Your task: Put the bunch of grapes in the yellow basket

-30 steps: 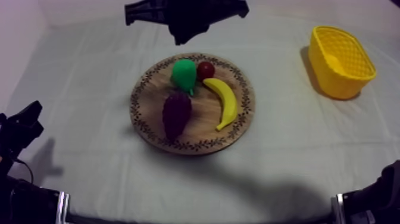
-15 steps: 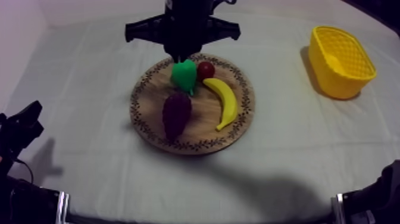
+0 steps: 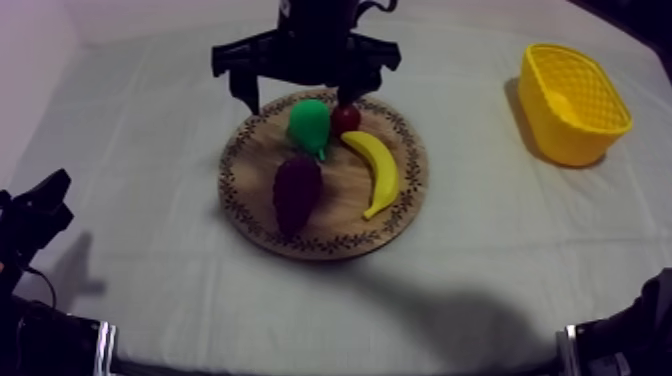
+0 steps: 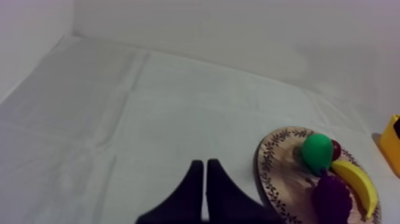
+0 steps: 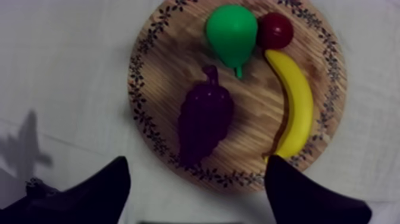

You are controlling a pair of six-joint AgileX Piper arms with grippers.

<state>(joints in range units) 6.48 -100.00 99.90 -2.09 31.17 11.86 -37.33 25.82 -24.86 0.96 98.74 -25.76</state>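
Your right gripper (image 5: 196, 171) hangs spread wide over the wooden board (image 5: 161, 56), grasping nothing. The grapes (image 5: 205, 122) lie on the board, just beside the pear (image 5: 231, 30). Come down off-centre and a finger could knock the pear away.

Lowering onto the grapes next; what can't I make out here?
Top view: the right tool covers the wooden board's far rim.
Left wrist view: the picture's edge cuts off most of the yellow basket and part of the bunch of grapes.
Tool's exact height above the grapes: cannot tell.
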